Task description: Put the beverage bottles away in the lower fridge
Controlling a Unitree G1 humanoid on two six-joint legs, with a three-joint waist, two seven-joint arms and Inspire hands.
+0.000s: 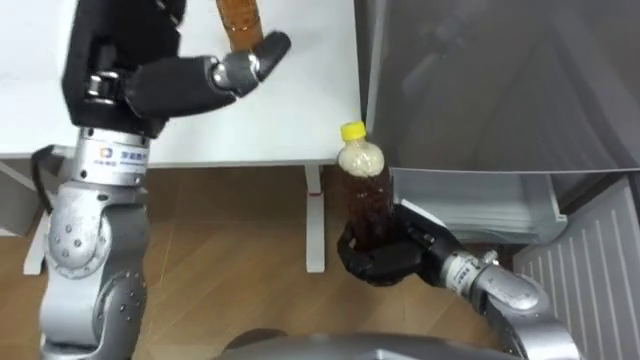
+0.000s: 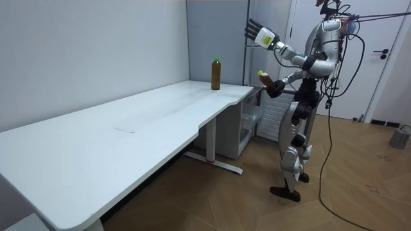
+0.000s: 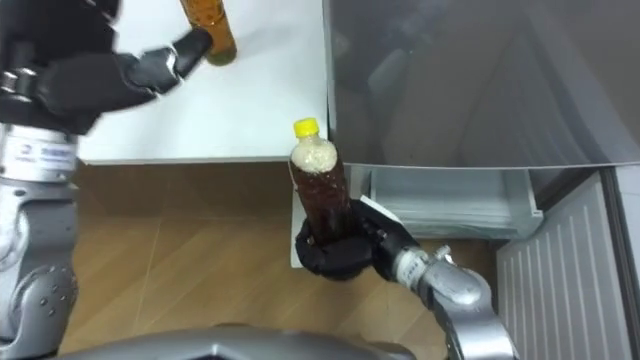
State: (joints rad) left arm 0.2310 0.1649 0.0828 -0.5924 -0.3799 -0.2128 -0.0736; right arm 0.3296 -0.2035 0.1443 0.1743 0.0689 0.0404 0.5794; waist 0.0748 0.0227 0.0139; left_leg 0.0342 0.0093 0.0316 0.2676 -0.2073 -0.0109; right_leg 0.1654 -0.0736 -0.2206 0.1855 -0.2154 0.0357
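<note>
From my console I see the right hand (image 1: 378, 258) curled round the lower body of the yellow-capped bottle (image 1: 362, 190), holding it upright in the air. It sits just off the corner of the white table (image 1: 290, 120) and above the wooden floor (image 1: 230, 260). The drink inside is dark brown with a paler band under the cap.

The fridge (image 1: 480, 80) stands just to the right of that bottle, a tall grey front. Its lower compartment (image 1: 470, 205) is open, pale shelves showing, and the door (image 1: 590, 265) is swung out toward the robot's right. The bottle is outside the compartment, near its left edge; I think there is a small gap between the two, though the eye views leave that unclear.

The left hand (image 1: 185, 85) is raised over the table with its fingers straight and spread, holding nothing. A second bottle (image 1: 240, 22) of amber drink (green cap, by the room view) stands upright on the table near the far edge, and the room view puts the left hand well above it, not touching.

The robot stands upright at the table's end, beside the fridge
</note>
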